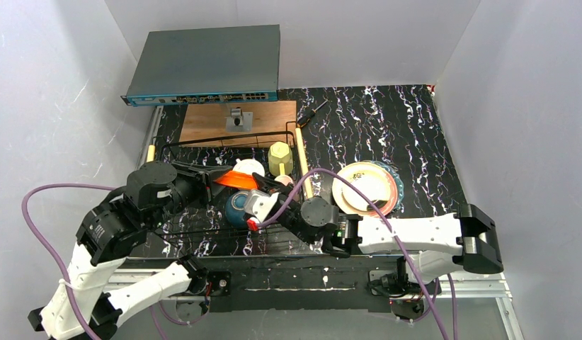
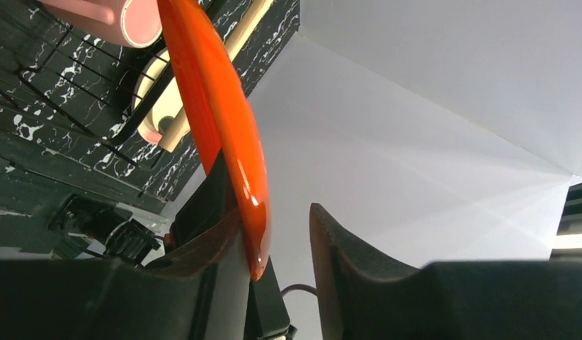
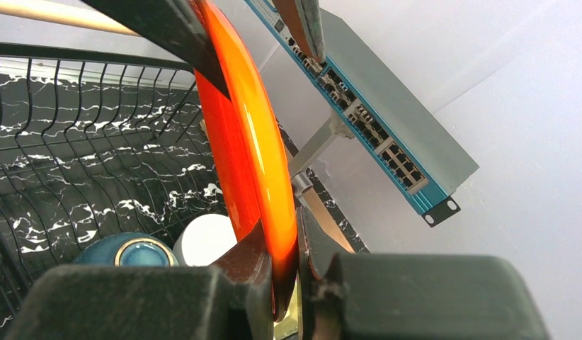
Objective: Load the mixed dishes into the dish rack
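Observation:
An orange plate (image 1: 235, 179) hangs on edge over the black wire dish rack (image 1: 203, 230). My right gripper (image 3: 282, 227) is shut on its rim (image 3: 253, 142). My left gripper (image 2: 277, 219) straddles the opposite rim (image 2: 217, 106): one finger (image 2: 217, 241) touches it and a gap shows at the other (image 2: 338, 248). In the rack sit a yellow-green mug (image 1: 280, 157), a white cup (image 1: 249, 167) and a blue-teal bowl (image 1: 236, 207). A pink mug (image 2: 111, 18) shows in the left wrist view. A cream plate (image 1: 364, 185) tops a stack on the table right of the rack.
A grey network switch (image 1: 203, 64) stands at the back, with a flat wooden board (image 1: 203, 120) in front of it. The rack's wooden handles (image 1: 302, 170) run along its sides. White walls close in left, back and right.

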You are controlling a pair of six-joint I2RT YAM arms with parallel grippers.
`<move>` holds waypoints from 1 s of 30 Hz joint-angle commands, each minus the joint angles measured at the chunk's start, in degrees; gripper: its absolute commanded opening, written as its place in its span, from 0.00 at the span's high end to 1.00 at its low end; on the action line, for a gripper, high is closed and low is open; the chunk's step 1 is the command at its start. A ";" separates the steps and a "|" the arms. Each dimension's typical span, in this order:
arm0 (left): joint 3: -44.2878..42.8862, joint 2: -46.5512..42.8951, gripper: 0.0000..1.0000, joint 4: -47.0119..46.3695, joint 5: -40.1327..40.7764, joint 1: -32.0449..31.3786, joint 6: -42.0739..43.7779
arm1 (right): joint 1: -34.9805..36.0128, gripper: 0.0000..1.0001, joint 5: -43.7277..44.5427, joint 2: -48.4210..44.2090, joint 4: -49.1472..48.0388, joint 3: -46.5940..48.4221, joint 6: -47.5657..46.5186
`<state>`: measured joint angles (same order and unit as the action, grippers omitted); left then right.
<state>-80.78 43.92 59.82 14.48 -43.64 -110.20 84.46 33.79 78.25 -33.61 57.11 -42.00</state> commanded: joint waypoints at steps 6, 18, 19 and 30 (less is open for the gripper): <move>-4.52 2.69 1.00 4.10 9.23 0.03 5.15 | 0.37 0.87 2.31 2.41 -6.63 4.59 1.77; -5.34 3.88 1.00 11.45 26.47 0.09 5.87 | 0.36 0.06 14.00 -8.29 4.95 0.11 16.53; -4.98 3.90 1.00 10.76 27.64 0.07 6.42 | 0.41 0.05 14.16 -10.59 8.56 -0.58 19.34; -2.37 12.81 1.00 -0.73 9.30 18.88 16.19 | 0.35 0.03 22.48 -34.50 31.00 -11.06 36.87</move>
<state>-85.01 53.12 65.06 33.19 -33.32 -98.76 84.77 50.81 47.88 -12.09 48.67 -13.09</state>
